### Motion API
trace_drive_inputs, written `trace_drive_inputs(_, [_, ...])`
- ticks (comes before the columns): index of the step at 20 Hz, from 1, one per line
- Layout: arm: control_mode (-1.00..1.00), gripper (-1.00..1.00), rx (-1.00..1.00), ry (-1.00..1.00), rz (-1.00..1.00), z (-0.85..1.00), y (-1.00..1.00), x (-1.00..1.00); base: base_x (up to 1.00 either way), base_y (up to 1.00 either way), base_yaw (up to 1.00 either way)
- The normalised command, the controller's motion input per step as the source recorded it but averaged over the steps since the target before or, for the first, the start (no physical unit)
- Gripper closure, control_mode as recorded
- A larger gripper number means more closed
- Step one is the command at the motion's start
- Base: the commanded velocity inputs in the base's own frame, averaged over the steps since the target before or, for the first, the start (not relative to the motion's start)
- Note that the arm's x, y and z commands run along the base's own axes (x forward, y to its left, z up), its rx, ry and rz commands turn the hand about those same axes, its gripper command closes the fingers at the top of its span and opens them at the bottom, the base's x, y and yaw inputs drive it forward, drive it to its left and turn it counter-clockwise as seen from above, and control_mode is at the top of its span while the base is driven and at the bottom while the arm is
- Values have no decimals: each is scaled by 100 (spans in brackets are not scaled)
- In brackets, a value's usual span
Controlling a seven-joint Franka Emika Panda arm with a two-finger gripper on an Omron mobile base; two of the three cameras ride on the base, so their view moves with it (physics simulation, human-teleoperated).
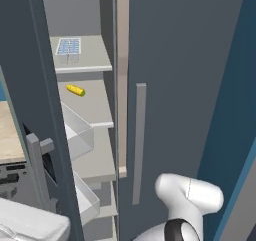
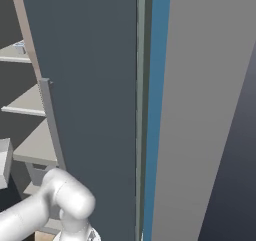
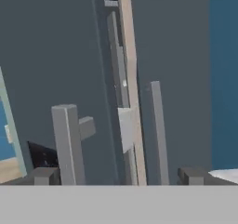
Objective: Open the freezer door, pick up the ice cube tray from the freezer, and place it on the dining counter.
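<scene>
Left base view: ice cube tray (image 1: 68, 46) (top shelf) in freezer (image 1: 82, 60).

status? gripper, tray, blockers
Gripper open, empty, near the freezer door handle. Door swung open. Ice cube tray on top shelf. Yellow item one shelf below, clear of tray.

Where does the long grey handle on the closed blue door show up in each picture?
Left base view: the grey handle stands upright near the middle.
Right base view: it runs down the left side.
Hand view: right of centre.
Shared landmark: the beige strip just left of the closed door.
</scene>
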Motion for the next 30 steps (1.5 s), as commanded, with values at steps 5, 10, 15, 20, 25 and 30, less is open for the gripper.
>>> trace_drive_inputs(5, [-100, -100, 0, 0, 23, 71, -98, -62, 0, 0, 0])
trace_drive_inputs(10, [-100, -100, 6, 0, 30, 59, -100, -20, 0, 0, 0])
trace_drive_inputs(15, [-100, -100, 11, 0, 38, 40, -100, 0, 0, 0, 0])
trace_drive_inputs(20, [-100, -100, 13, 0, 38, 10, -97, 37, 0, 0, 0])
trace_drive_inputs(25, [-100, -100, 13, 0, 39, 0, -82, 60, 0, 0, 0])
trace_drive_inputs(30, [-100, -100, 8, -9, 45, 0, -52, 52, 0, 0, 0])
